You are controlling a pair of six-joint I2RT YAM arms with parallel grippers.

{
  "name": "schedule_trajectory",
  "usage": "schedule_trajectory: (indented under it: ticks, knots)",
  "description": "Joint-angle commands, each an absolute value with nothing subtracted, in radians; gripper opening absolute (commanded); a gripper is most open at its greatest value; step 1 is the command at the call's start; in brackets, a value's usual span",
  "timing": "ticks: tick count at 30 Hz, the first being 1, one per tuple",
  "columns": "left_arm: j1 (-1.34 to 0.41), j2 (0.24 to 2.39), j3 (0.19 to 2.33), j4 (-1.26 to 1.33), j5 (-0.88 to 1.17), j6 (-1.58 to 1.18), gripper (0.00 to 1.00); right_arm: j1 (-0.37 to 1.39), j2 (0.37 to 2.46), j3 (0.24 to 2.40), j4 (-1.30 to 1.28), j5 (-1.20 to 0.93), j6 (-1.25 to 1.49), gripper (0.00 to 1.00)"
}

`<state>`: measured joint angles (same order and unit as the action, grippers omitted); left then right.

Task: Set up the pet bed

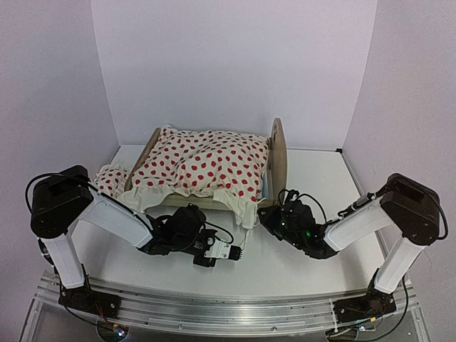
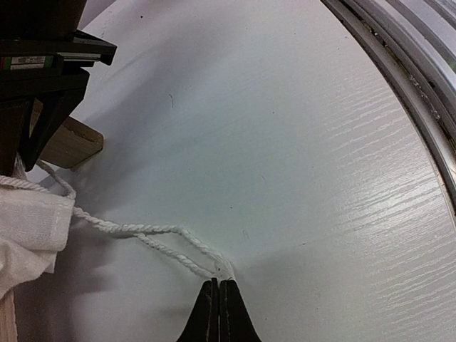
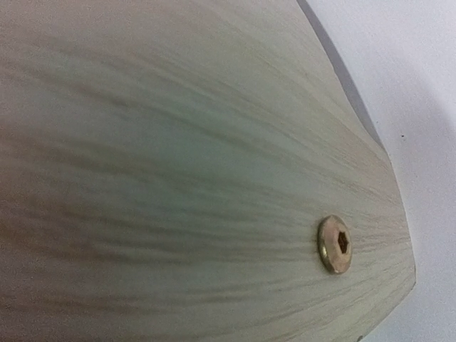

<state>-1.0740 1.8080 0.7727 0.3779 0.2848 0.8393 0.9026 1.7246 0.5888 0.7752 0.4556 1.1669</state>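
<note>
The pet bed (image 1: 278,153) stands at the back middle of the table, its rounded headboard on the right. A red-dotted white blanket (image 1: 206,167) covers it and its ruffled hem hangs over the near side. My left gripper (image 1: 239,251) lies low on the table in front of the bed. Its fingertips (image 2: 214,296) are shut on the end of a white twisted cord loop (image 2: 142,231) that runs back to the white fabric (image 2: 28,228). My right gripper (image 1: 268,216) is pressed against the headboard's near lower corner. The headboard's wood (image 3: 178,157) and a brass bolt (image 3: 335,244) fill the right wrist view, hiding the fingers.
A small red-dotted pillow (image 1: 110,178) lies on the table left of the footboard. A wooden bed leg (image 2: 71,142) and the right arm's black gripper body (image 2: 43,57) show at the left wrist view's upper left. A metal rail (image 1: 228,310) runs along the near table edge.
</note>
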Motion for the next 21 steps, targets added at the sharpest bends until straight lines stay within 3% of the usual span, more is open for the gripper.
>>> schedule_trajectory:
  ticks: [1,4,10,21]
  knots:
    - [-1.071,1.806,0.801,0.416,0.284,0.848,0.0,0.866,1.738,0.591,0.87,0.485,1.118,0.08]
    - [-1.071,1.804,0.801,0.417,0.28,0.848,0.0,0.864,1.717,0.573,0.883,0.497,1.085,0.0]
    - [-1.071,1.803,0.799,0.426,0.273,0.845,0.0,0.865,1.612,0.537,0.819,0.483,1.032,0.0]
    - [-1.069,1.814,0.811,0.449,0.286,0.845,0.0,0.918,1.345,0.808,0.225,0.437,0.58,0.0]
